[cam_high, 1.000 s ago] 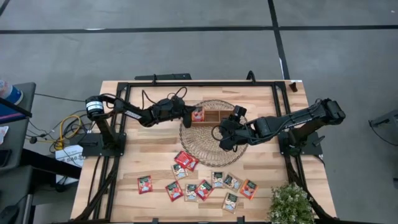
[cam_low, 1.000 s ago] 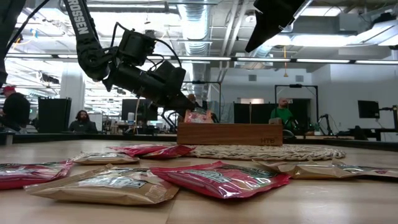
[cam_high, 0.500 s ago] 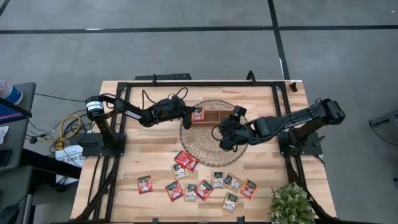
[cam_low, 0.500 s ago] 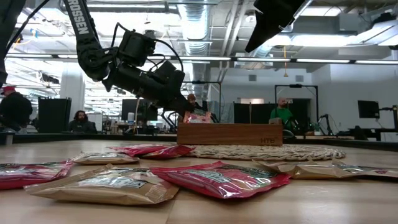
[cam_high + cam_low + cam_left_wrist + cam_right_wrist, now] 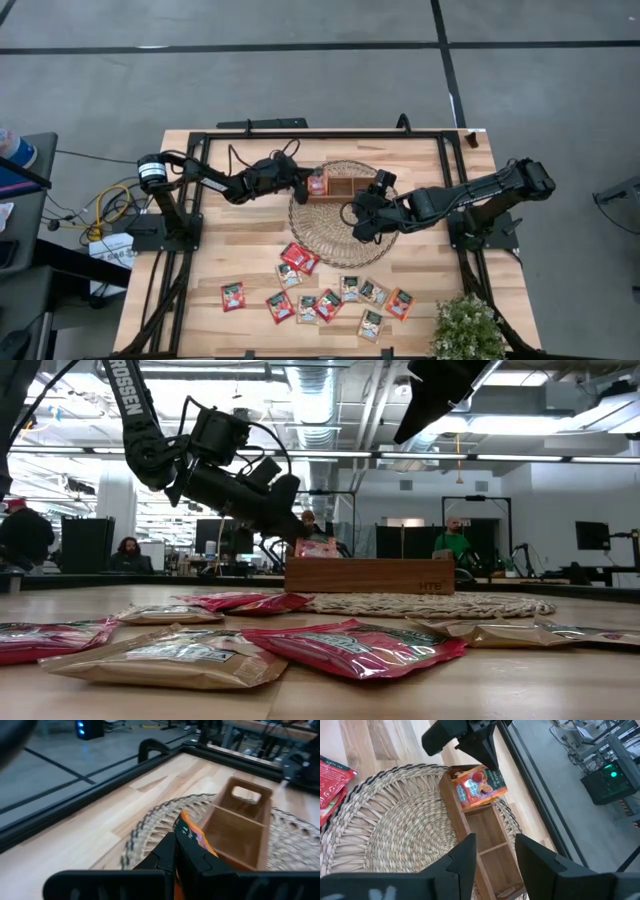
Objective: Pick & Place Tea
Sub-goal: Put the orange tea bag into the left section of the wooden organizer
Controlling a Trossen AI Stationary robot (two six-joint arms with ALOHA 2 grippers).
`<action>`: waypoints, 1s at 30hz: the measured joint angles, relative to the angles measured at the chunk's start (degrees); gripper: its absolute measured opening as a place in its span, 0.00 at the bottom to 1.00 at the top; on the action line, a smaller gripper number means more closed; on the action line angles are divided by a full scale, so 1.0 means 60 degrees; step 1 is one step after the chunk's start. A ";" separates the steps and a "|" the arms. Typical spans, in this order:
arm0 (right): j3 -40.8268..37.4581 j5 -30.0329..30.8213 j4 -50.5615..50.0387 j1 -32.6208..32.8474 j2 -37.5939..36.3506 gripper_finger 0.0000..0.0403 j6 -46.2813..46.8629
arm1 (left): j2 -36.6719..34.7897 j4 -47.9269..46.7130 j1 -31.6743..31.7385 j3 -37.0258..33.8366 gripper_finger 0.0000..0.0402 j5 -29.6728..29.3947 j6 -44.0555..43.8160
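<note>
Left gripper (image 5: 308, 181) nudged its pinched red-orange sachet (image 5: 479, 784) further over the tray's (image 5: 350, 188) end compartment (release next, probably); right gripper (image 5: 352, 216), part-open and empty, waits beside.

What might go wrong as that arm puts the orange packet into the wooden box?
The left gripper holds the red-orange tea sachet by one edge, tilted over the end compartment of the wooden tray. It may catch the tray's rim and land on the wicker mat. The open right gripper hovers close by; the arms might collide.

high: overhead | low: tabletop-level | wrists: close | shared: wooden tray (image 5: 345, 187)
</note>
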 joint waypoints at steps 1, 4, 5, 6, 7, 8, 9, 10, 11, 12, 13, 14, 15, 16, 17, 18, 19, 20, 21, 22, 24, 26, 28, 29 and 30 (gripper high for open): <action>0.0000 0.0000 0.0021 0.0000 0.0000 0.32 0.0000 | 0.0000 -0.0046 0.0000 0.0000 0.00 -0.0125 -0.0039; 0.0000 0.0000 0.0054 0.0000 0.0000 0.32 0.0000 | 0.0000 -0.0112 0.0007 0.0000 0.00 -0.0030 -0.0182; 0.0000 0.0000 0.0054 0.0000 0.0000 0.32 0.0000 | 0.0000 -0.0116 0.0007 0.0000 0.00 0.0122 -0.0115; 0.0000 0.0000 0.0054 0.0000 0.0000 0.32 0.0000 | 0.0000 -0.0122 0.0001 0.0000 0.00 0.0278 -0.0030; 0.0000 0.0000 0.0054 0.0000 0.0000 0.32 0.0000 | 0.0000 -0.0117 -0.0003 0.0000 0.00 0.0368 0.0004; 0.0000 0.0000 0.0054 0.0000 0.0000 0.32 0.0000 | 0.0000 -0.0108 -0.0004 0.0000 0.00 0.0467 0.0006; 0.0000 0.0000 0.0054 0.0000 0.0000 0.32 0.0000 | 0.0000 -0.0108 -0.0004 0.0000 0.00 0.0519 0.0004; 0.0000 0.0000 0.0054 0.0000 0.0000 0.32 0.0000 | 0.0000 -0.0111 0.0000 0.0000 0.00 0.0523 0.0004; 0.0000 0.0003 0.0054 0.0000 0.0000 0.32 0.0000 | 0.0000 -0.0108 0.0000 0.0000 0.00 0.0523 0.0009; 0.0000 0.0000 0.0054 0.0003 0.0000 0.32 0.0000 | 0.0000 -0.0105 0.0003 0.0000 0.00 0.0530 0.0012; 0.0000 0.0000 0.0054 0.0000 0.0000 0.32 0.0000 | 0.0000 -0.0108 0.0004 0.0000 0.00 0.0530 0.0012; 0.0000 0.0000 0.0052 0.0000 0.0000 0.32 0.0000 | 0.0000 -0.0108 0.0004 0.0000 0.00 0.0569 0.0011; 0.0000 0.0000 0.0051 0.0002 0.0000 0.32 0.0000 | 0.0000 -0.0108 0.0004 0.0000 0.00 0.0653 0.0008; 0.0000 0.0000 0.0050 0.0000 0.0000 0.32 0.0000 | 0.0000 -0.0114 0.0004 0.0000 0.00 0.0768 0.0000; 0.0000 0.0000 0.0050 0.0000 0.0000 0.32 0.0000 | 0.0000 -0.0119 0.0004 0.0000 0.00 0.0909 -0.0081; 0.0000 0.0000 0.0050 0.0000 0.0000 0.32 0.0002 | 0.0000 -0.0127 0.0004 0.0000 0.00 0.1068 -0.0186; 0.0000 0.0000 0.0050 0.0000 0.0000 0.32 0.0000 | 0.0000 -0.0131 0.0004 0.0000 0.00 0.1173 -0.0253; 0.0000 0.0000 0.0047 0.0000 0.0000 0.32 0.0000 | 0.0000 -0.0147 0.0004 0.0000 0.00 0.1233 -0.0286; 0.0000 0.0000 0.0047 0.0001 0.0000 0.32 0.0000 | 0.0000 -0.0167 0.0004 0.0000 0.00 0.1251 -0.0322; 0.0000 0.0000 0.0047 0.0001 0.0000 0.32 0.0001 | 0.0000 -0.0182 0.0003 0.0000 0.00 0.1255 -0.0339; 0.0000 -0.0007 0.0040 0.0000 0.0000 0.32 0.0000 | 0.0000 -0.0185 -0.0011 0.0000 0.00 0.1259 -0.0363; 0.0000 -0.0067 0.0036 0.0000 0.0000 0.32 0.0003 | 0.0000 -0.0184 -0.0015 0.0000 0.01 0.1259 -0.0370; 0.0000 -0.0133 0.0014 0.0001 0.0000 0.32 0.0004 | 0.0000 -0.0181 -0.0015 0.0000 0.03 0.1259 -0.0391; 0.0000 -0.0174 0.0014 0.0004 0.0000 0.32 0.0004 | 0.0000 -0.0181 -0.0015 0.0000 0.05 0.1259 -0.0409; 0.0000 -0.0200 0.0012 0.0004 0.0000 0.32 0.0004 | 0.0000 -0.0181 -0.0015 0.0000 0.07 0.1259 -0.0456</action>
